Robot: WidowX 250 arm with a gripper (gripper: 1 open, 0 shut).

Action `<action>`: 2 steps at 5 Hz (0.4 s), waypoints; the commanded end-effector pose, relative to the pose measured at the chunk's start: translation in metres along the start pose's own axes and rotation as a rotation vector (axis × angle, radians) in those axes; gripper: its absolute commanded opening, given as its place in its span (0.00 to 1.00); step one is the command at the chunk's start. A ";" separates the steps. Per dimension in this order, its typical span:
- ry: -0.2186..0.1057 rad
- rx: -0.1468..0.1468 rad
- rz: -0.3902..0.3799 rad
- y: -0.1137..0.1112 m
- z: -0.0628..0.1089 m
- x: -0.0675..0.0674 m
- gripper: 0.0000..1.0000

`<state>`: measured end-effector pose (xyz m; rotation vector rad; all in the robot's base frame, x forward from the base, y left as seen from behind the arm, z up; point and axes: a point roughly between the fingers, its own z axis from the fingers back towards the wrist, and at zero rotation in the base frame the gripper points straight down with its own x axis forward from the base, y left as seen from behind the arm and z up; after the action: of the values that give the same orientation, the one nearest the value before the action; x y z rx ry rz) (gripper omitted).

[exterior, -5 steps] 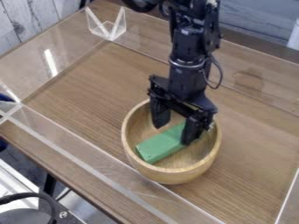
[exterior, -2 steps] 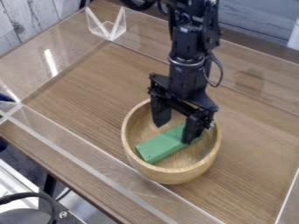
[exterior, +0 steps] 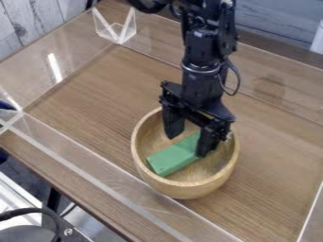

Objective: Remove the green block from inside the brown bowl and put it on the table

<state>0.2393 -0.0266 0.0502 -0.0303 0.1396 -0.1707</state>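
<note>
As we look from the near side, the brown bowl [exterior: 184, 188] gives us our landmark, its thick rim standing up all round the green block [exterior: 173, 159]. We see the block lying flat on the bowl's floor, slantwise, its near end by the bowl's near-left wall and its far end running up under the gripper [exterior: 195, 132]. We judge it light and stiff, a plain bar that should not squash or break, though its smooth faces may slide on the curved wood if we push it off centre. Our best hold is across the narrow width, near the middle of its length, with the fingers turned square to the long sides; pinching only the far end would let the near end droop or swivel. Over the bowl's far half we have the fingers spread apart with nothing clamped between them that we can make out, and whether one touches the block we cannot tell. Beyond the bowl, we see the table [exterior: 94, 83] stretching away, and its level top should suit so flat a bar.
</note>
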 end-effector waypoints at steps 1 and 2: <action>-0.076 0.006 -0.009 -0.001 0.018 0.006 1.00; -0.062 0.007 -0.008 0.000 0.011 0.007 1.00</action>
<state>0.2408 -0.0269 0.0490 -0.0315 0.1257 -0.1726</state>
